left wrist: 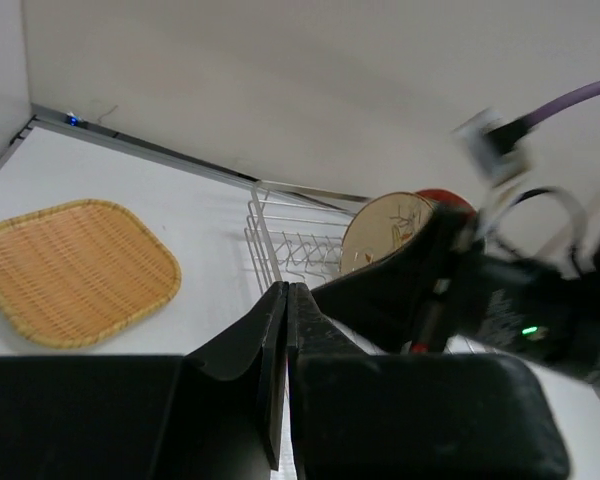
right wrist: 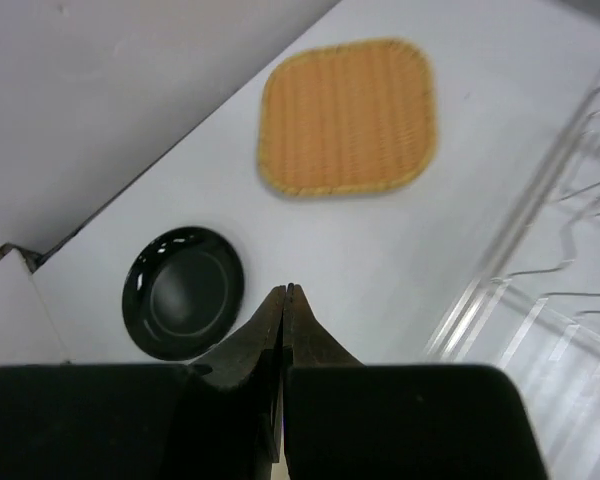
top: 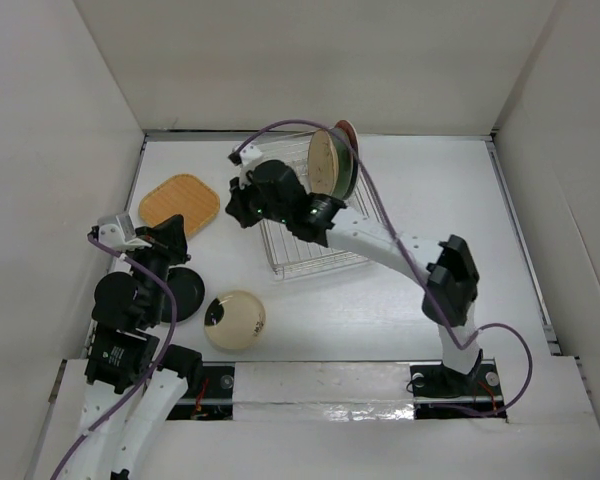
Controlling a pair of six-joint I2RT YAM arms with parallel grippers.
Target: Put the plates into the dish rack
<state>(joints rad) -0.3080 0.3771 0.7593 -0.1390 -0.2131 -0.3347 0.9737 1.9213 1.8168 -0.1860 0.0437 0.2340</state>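
The left gripper (left wrist: pixel 286 292) and right gripper (right wrist: pixel 284 292) are both closed on nothing. A cream round plate (top: pixel 324 165) stands upright in the silver wire dish rack (top: pixel 292 258), upper centre.

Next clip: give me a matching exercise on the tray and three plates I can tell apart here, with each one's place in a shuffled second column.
1. orange woven tray
2. black plate
3. pale yellow plate
4. cream plate

A. standing upright in the dish rack
B. flat, partly hidden by the left arm
C. flat, left of the dish rack, farthest back of the flat ones
D. flat, nearest the table's front edge

Pairs: 1-C, 2-B, 3-D, 4-A
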